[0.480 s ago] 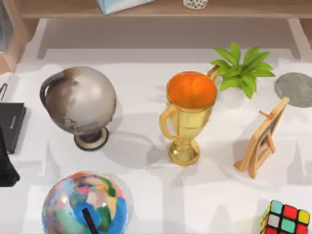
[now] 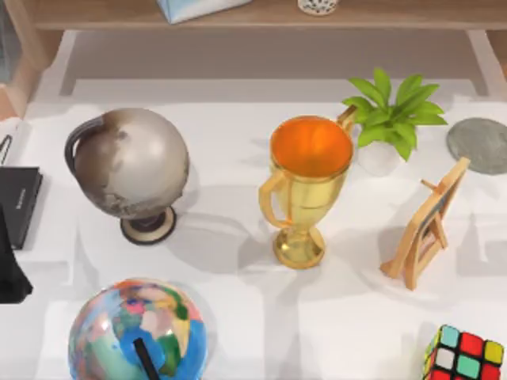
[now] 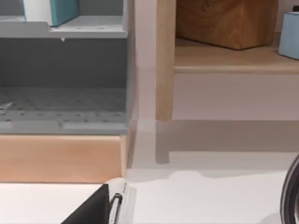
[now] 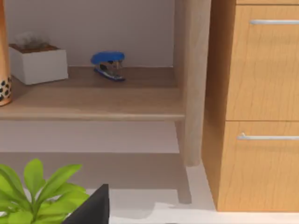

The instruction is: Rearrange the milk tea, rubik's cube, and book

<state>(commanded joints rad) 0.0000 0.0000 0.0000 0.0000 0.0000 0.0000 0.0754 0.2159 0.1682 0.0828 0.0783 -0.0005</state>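
Note:
The rubik's cube (image 2: pixel 465 356) sits at the table's front right corner, with red, teal, white and yellow stickers up. On the wooden shelf at the back stands the milk tea (image 4: pixel 3 60), its dark-spotted base (image 2: pixel 318 5) at the top view's upper edge. A teal-covered book (image 3: pixel 60 9) with pale page edges stands on a grey shelf in the left wrist view. My left arm (image 2: pixel 11 265) is a dark shape at the table's left edge, and a dark part of my left gripper (image 3: pixel 88 211) points toward that shelf. A dark part of my right gripper (image 4: pixel 89 210) faces the back shelf above the plant.
A grey globe (image 2: pixel 131 166), a coloured globe (image 2: pixel 136 331), a gold trophy (image 2: pixel 305 186), a potted plant (image 2: pixel 394 111), a wooden picture stand (image 2: pixel 428 222) and a grey disc (image 2: pixel 479 144) crowd the table. A flat black book (image 2: pixel 17 204) lies left. A blue stapler (image 4: pixel 108 64) sits on the shelf.

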